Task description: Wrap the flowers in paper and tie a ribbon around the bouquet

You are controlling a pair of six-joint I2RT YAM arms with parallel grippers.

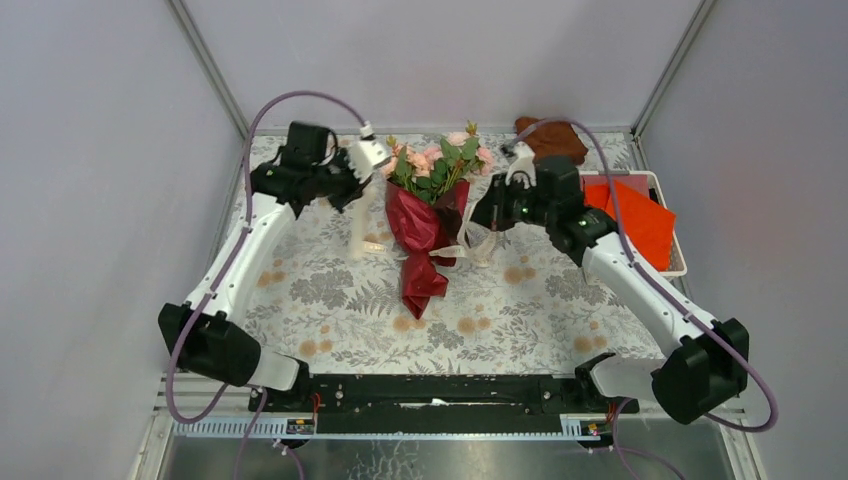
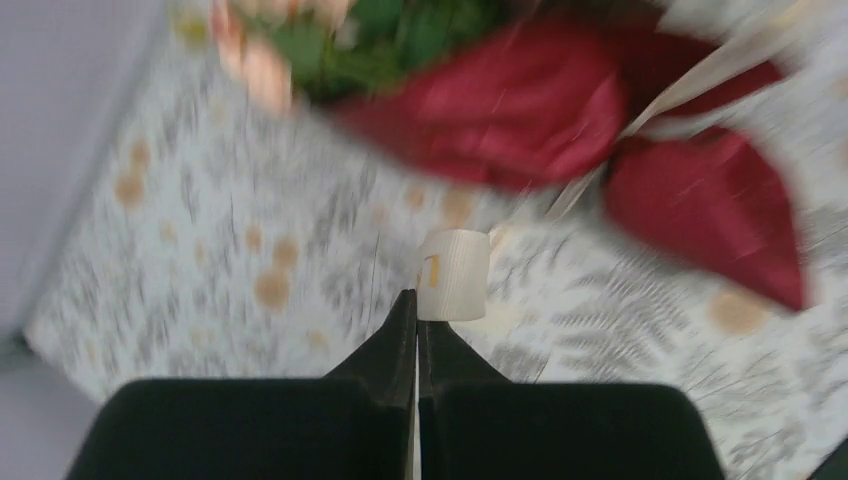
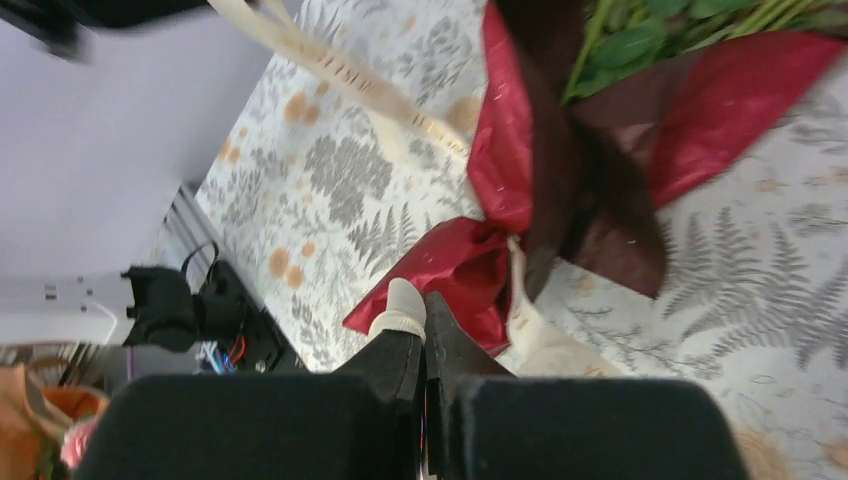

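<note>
The bouquet lies mid-table: pink flowers (image 1: 440, 158) point to the back, and the dark red paper (image 1: 420, 240) is pinched at its waist by the cream ribbon (image 1: 455, 250). My left gripper (image 1: 372, 160) hovers left of the blooms, shut on one ribbon end (image 2: 452, 275); a strand hangs from it down to the table. My right gripper (image 1: 497, 212) sits right of the waist, shut on the other ribbon end (image 3: 403, 305). In the right wrist view the paper (image 3: 450, 270) lies just past my fingertips. The left wrist view is motion-blurred and shows the paper (image 2: 500, 110).
A white tray (image 1: 681, 258) holding bright orange sheets (image 1: 640, 220) stands at the right edge. A brown folded cloth (image 1: 550, 138) lies at the back right. Grey walls enclose the floral tablecloth (image 1: 330, 290) on three sides.
</note>
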